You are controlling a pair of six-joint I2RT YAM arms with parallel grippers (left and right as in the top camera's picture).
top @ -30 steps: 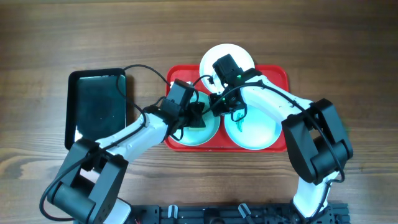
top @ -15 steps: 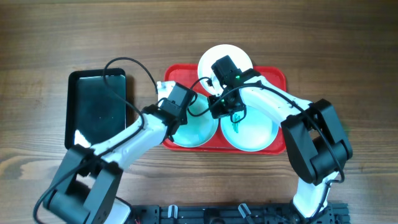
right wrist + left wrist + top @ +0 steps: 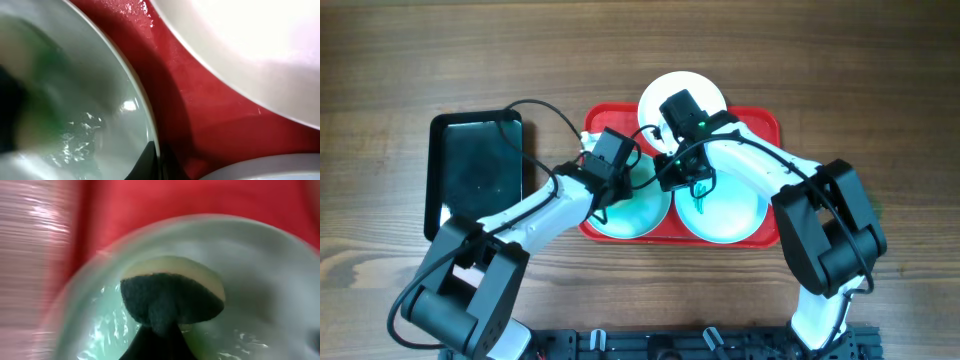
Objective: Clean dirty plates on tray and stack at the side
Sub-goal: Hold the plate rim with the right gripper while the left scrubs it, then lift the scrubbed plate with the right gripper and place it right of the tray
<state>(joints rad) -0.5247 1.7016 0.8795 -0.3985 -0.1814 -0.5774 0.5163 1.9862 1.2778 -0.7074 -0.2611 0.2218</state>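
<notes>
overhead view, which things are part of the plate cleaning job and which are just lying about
In the job: red rectangular plastic tray; pale blue round plate under the sponge; second pale blue round plate; white round plate; dark green sponge in the left gripper.
Lying about: black rectangular tray; wooden table.

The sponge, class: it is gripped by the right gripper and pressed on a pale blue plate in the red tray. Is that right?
Not quite. The left gripper, not the right, grips the sponge and presses it on the pale blue plate in the red tray; the left wrist view shows it.
</notes>
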